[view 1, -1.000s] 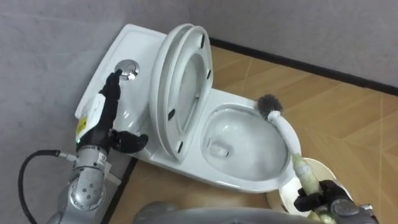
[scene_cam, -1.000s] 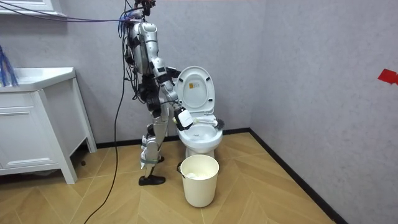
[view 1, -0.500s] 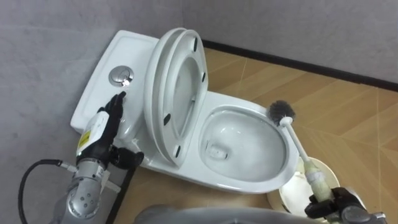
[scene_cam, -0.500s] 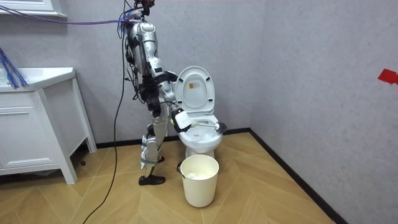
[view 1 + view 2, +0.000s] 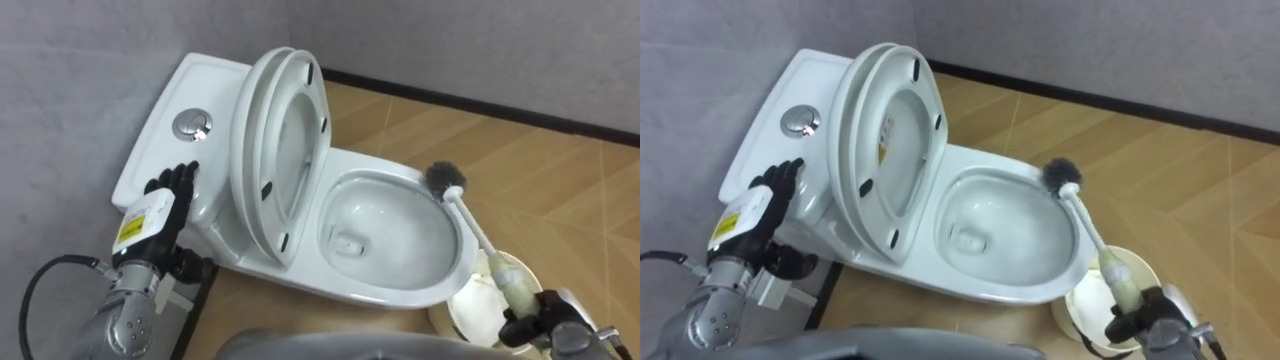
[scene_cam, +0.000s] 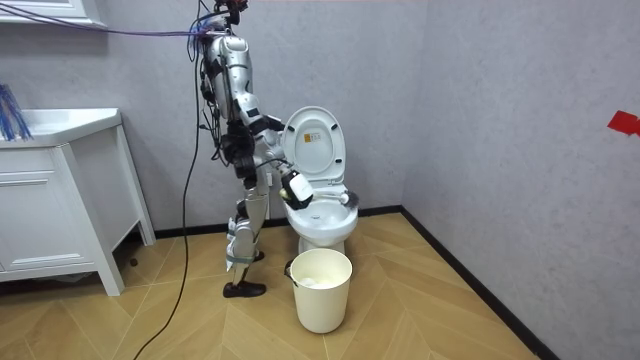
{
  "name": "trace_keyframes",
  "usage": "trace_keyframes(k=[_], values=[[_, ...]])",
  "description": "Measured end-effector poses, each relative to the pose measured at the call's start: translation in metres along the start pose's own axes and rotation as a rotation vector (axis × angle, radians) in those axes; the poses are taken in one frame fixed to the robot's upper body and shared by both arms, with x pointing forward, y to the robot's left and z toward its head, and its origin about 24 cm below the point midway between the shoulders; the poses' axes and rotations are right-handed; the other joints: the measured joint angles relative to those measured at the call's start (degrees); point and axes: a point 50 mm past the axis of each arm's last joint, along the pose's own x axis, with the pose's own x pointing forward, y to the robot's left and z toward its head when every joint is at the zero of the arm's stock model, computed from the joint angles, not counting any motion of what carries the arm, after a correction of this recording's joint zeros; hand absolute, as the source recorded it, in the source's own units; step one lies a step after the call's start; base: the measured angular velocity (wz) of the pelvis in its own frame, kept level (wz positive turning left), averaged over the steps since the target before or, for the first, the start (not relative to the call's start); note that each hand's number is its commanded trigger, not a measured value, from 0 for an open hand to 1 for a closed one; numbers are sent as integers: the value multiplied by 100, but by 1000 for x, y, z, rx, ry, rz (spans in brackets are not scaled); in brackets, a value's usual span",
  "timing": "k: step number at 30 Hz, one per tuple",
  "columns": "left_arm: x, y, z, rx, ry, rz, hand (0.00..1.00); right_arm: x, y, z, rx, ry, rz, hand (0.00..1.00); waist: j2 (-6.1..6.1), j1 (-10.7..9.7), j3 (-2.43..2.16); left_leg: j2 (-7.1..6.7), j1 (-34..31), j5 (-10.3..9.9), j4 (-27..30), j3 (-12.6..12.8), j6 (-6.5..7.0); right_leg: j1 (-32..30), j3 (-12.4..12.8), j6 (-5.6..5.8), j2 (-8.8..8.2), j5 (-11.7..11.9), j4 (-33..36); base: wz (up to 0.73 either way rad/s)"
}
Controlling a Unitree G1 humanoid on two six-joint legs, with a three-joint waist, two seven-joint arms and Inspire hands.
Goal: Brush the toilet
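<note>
The white toilet [image 5: 396, 297] has its lid and seat [image 5: 280, 150] raised against the tank [image 5: 205, 85]. A round chrome flush button [image 5: 193, 124] sits on top of the tank. My right hand [image 5: 537, 325], at the lower right, is shut on the white handle of the toilet brush [image 5: 478, 236]. The brush's dark bristle head [image 5: 445, 178] hovers over the bowl's right rim. My left hand [image 5: 158, 205] lies by the tank's near edge, short of the button, fingers loosely bent and holding nothing. In the room view I stand beside the toilet [image 6: 322, 215].
A white bucket [image 5: 490, 292] stands on the wood floor just under the brush handle, right of the bowl; it is also in the room view [image 6: 320, 290]. The grey wall is close behind the tank. A white cabinet [image 6: 60, 200] stands on the room view's left.
My left hand has drawn back from the flush button toward the tank's near edge. The brush head still hovers over the bowl's right rim.
</note>
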Motion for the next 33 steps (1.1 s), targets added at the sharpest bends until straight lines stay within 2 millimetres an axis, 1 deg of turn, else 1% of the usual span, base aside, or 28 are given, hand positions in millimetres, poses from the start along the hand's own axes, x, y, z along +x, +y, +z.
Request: trace_keyframes(k=[1, 2, 3, 5, 6, 7, 9, 11, 12, 13, 15, 17, 19, 20, 21, 22, 23, 24, 25, 26, 27, 28, 29, 30, 31, 32, 33], values=[[1, 0, 1, 0, -4, 0, 0, 0, -1, 3, -20, -12, -5, 100, 10, 4, 1, 0, -25, 1, 9, -4, -1, -24, -2, -2, 0, 1, 6, 0], [3, 1, 3, 4, -13, 2, 0, 1, -4, 10, -72, -46, -23, 100, 40, 21, 1, 1, -90, 2, 20, -1, -1, -104, 5, -2, -3, 2, 41, 0], [5, 2, 4, 23, -21, 6, 0, 1, -9, 20, -133, -96, -50, 100, 73, 38, 17, 7, -181, 3, 69, 7, 0, -207, 10, -4, -9, 2, 100, -3], [9, 4, 8, 33, -38, 12, 0, 0, -12, 33, -210, -164, -91, 100, 89, 50, 21, 7, -329, 32, 98, 1, 5, -345, 0, -23, -13, 17, 108, 0], [11, 5, 10, 37, -49, 13, 0, -2, -11, 40, -272, -203, -110, 100, 77, 104, 34, 6, -373, 53, 93, -2, 5, -371, 10, -25, -14, 19, 129, 3], [13, 5, 11, 39, -56, 15, 0, -2, -10, 43, -308, -221, -116, 100, 74, 128, 40, 6, -396, 56, 98, -7, 5, -384, 10, -25, -14, 19, 142, 3], [19, 6, 17, 43, -78, 20, 0, -5, -5, 55, -439, -286, -125, 100, 64, 205, 42, 2, -513, 86, 110, -25, 7, -510, 7, -26, -21, 18, 191, 7], [24, 8, 21, 46, -98, 28, 0, -7, 0, 61, -513, -328, -125, 100, 60, 282, 44, 1, -628, 114, 117, -26, 10, -639, 7, -30, -24, 21, 208, 6], [26, 9, 24, 47, -110, 40, 0, -8, 1, 63, -536, -342, -127, 100, 57, 289, 46, 0, -733, 122, 158, -36, 12, -715, -5, -31, -25, 21, 224, 7], [27, 10, 24, 47, -114, 47, 0, -8, 1, 63, -534, -344, -132, 100, 53, 289, 49, 1, -783, 122, 180, -39, 13, -741, -10, -31, -25, 21, 235, 6], [27, 13, 25, 49, -128, 70, 0, -10, -2, 61, -545, -355, -157, 100, -4, 300, 66, 0, -929, 136, 210, -39, 16, -898, -1, -34, -31, 21, 284, 0], [28, 15, 25, 56, -139, 87, 0, -12, 0, 56, -560, -355, -156, 100, -66, 304, 101, -3, -941, 146, 200, -37, 17, -903, -1, -39, -30, 24, 269, 2], [30, 17, 26, 57, -143, 103, 0, -13, 4, 51, -567, -352, -149, 100, -115, 305, 90, -3, -1011, 147, 221, -38, 17, -947, 1, -39, -25, 24, 264, 6], [32, 19, 27, 57, -147, 120, 0, -13, 5, 50, -567, -351, -147, 100, -128, 307, 96, 0, -1081, 148, 254, -38, 19, -1000, -2, -41, -21, 25, 277, 6], [34, 20, 29, 61, -153, 130, 0, -14, 6, 48, -567, -348, -147, 100, -111, 304, 85, 3, -1157, 148, 312, -35, 19, -1054, 1, -52, -14, 33, 285, 5], [36, 21, 29, 62, -156, 136, 0, -14, 5, 48, -568, -347, -146, 100, -126, 300, 94, 4, -1187, 148, 327, -37, 19, -1083, 0, -56, -14, 35, 298, 6], [38, 23, 31, 64, -163, 149, 0, -13, 6, 45, -571, -337, -143, 100, -115, 286, 91, 8, -1263, 148, 375, -47, 20, -1169, -10, -58, -15, 36, 339, 6], [42, 25, 32, 69, -166, 155, 0, -11, 5, 43, -574, -325, -146, 100, -102, 287, 97, 13, -1341, 148, 422, -61, 20, -1239, -19, -59, -17, 36, 409, 6], [44, 25, 33, 71, -169, 159, 0, -10, 4, 42, -577, -318, -149, 100, -71, 293, 88, 16, -1381, 148, 439, -67, 20, -1272, -30, -60, -18, 36, 434, 9], [49, 28, 37, 71, -183, 172, 0, -7, 0, 41, -586, -306, -159, 100, -45, 280, 108, 17, -1524, 148, 542, -104, 20, -1381, -75, -63, -30, 35, 517, 18], [55, 30, 42, 76, -198, 183, 0, -5, -6, 37, -604, -289, -171, 100, 19, 253, 99, 16, -1720, 150, 664, -140, 23, -1542, -132, -80, -48, 24, 643, 20], [58, 32, 45, 79, -207, 193, 0, -4, -9, 36, -613, -282, -179, 100, 40, 266, 102, 16, -1829, 156, 728, -139, 33, -1653, -133, -93, -63, 9, 736, 14], [63, 36, 50, 83, -220, 212, 0, -1, -17, 35, -634, -261, -189, 100, 70, 292, 108, 16, -2021, 159, 833, -137, 39, -1873, -155, -117, -104, -21, 912, 6], [67, 40, 55, 86, -236, 231, 0, 2, -24, 30, -676, -223, -180, 100, 133, 294, 111, 9, -2218, 164, 966, -139, 47, -2078, -164, -131, -143, -63, 1115, 5], [69, 43, 58, 87, -246, 244, 0, 4, -28, 27, -688, -205, -175, 100, 161, 308, 126, 10, -2320, 164, 1045, -139, 48, -2188, -161, -133, -159, -84, 1222, 4], [72, 50, 62, 95, -263, 266, 0, 6, -36, 23, -664, -165, -178, 100, 174, 329, 171, 4, -2534, 162, 1193, -135, 50, -2428, -158, -164, -209, -141, 1441, -3], [75, 55, 65, 103, -278, 290, 0, 8, -46, 26, -632, -146, -192, 100, 193, 342, 181, 5, -2772, 162, 1321, -136, 52, -2701, -152, -194, -245, -168, 1643, -6]])
